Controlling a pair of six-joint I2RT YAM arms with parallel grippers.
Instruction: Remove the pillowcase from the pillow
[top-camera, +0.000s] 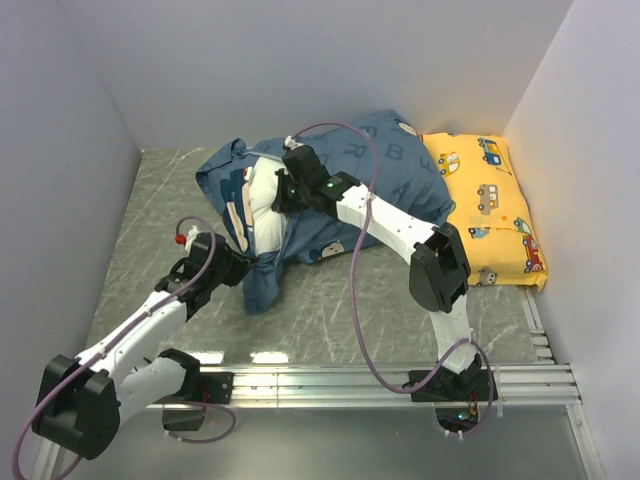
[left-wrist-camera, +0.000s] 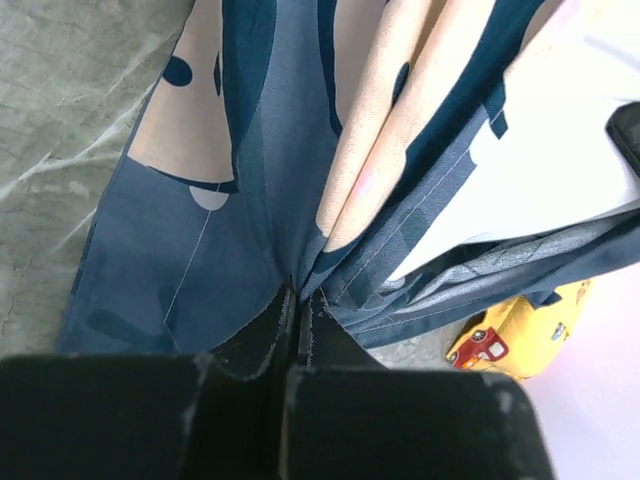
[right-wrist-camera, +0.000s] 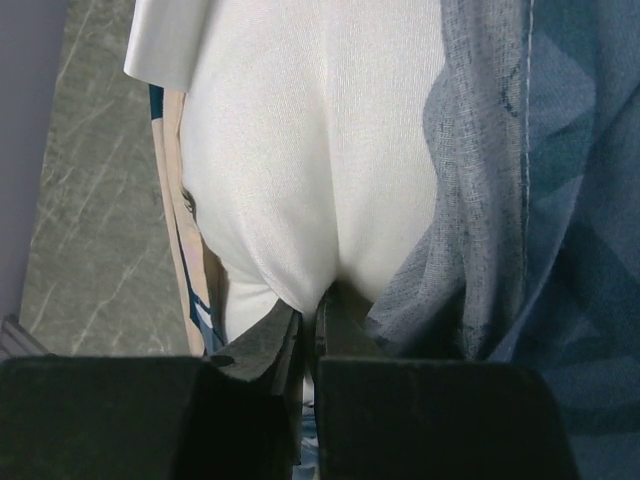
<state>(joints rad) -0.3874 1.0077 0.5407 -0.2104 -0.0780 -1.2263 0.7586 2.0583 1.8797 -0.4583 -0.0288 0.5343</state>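
The dusty-blue pillowcase (top-camera: 385, 170) lies rumpled mid-table, its open end at the left. The white pillow (top-camera: 262, 205) bulges out of that opening. My left gripper (top-camera: 238, 265) is shut on the pillowcase's lower-left edge; in the left wrist view the blue fabric (left-wrist-camera: 240, 250) runs into the closed jaws (left-wrist-camera: 300, 300). My right gripper (top-camera: 283, 192) is shut on the white pillow at the opening; in the right wrist view the pillow cloth (right-wrist-camera: 310, 150) is pinched between the jaws (right-wrist-camera: 312, 310), with the pillowcase (right-wrist-camera: 500, 220) at the right.
A smaller yellow car-print pillow (top-camera: 490, 205) lies against the right wall, touching the pillowcase; a corner shows in the left wrist view (left-wrist-camera: 520, 325). White walls enclose the grey marbled table (top-camera: 330, 310). A metal rail (top-camera: 400, 380) runs along the near edge.
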